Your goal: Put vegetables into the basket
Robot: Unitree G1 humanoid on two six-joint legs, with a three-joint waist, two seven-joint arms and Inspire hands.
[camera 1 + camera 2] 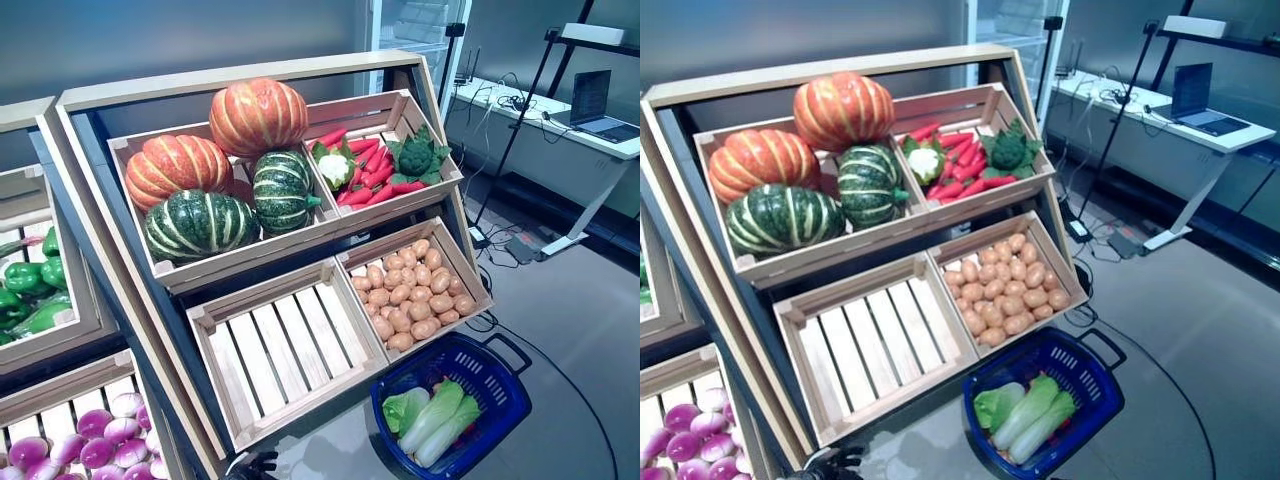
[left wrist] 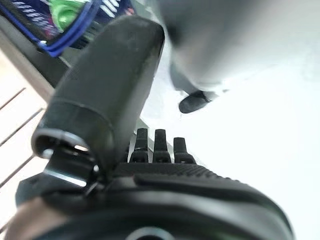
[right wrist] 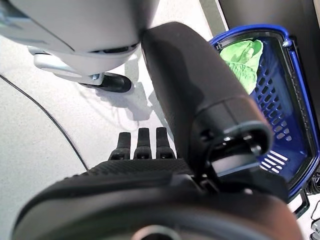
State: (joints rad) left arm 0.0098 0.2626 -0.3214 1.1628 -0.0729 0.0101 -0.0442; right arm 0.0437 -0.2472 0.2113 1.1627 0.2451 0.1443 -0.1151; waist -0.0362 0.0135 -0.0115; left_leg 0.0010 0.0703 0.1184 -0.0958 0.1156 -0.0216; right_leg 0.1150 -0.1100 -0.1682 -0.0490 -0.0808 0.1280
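Both of my hands hang low with fingers straight and holding nothing: my left hand (image 2: 150, 175) beside the shelf's lowest edge, my right hand (image 3: 145, 165) over the floor next to the blue basket (image 1: 500, 375). That basket sits on the floor below the shelf, with three leafy green vegetables (image 1: 432, 415) lying inside. Just above it stands a crate of potatoes (image 1: 410, 292) beside an empty wooden crate (image 1: 280, 350). Farther up are pumpkins (image 1: 215, 165) and red peppers (image 1: 365, 170).
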